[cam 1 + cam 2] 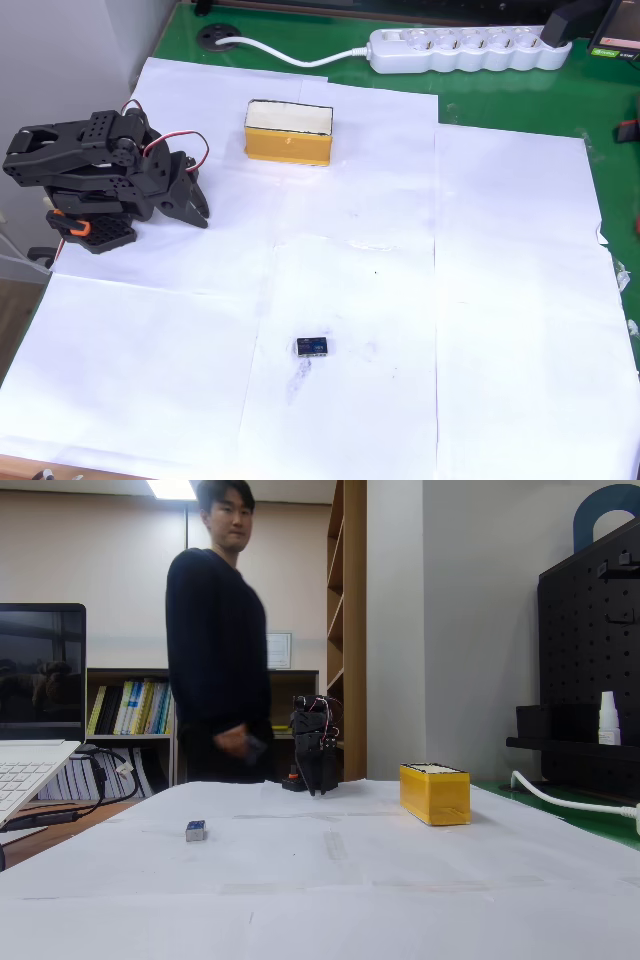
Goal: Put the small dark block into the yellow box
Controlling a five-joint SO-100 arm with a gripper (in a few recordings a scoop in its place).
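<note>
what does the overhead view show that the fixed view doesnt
The overhead view alone gives the cream inside of the mustard-yellow rectangular box, a grey smudge mark just below the tiny dark blue-black block, the socket row of the white power strip and the green table surface.

The fixed view alone has a person in dark clothes standing behind the table, an open laptop, bookshelves and a black pegboard.

Both share the box, the block lying apart from it on white paper sheets, and the folded black arm with its end effector pointing down.
</note>
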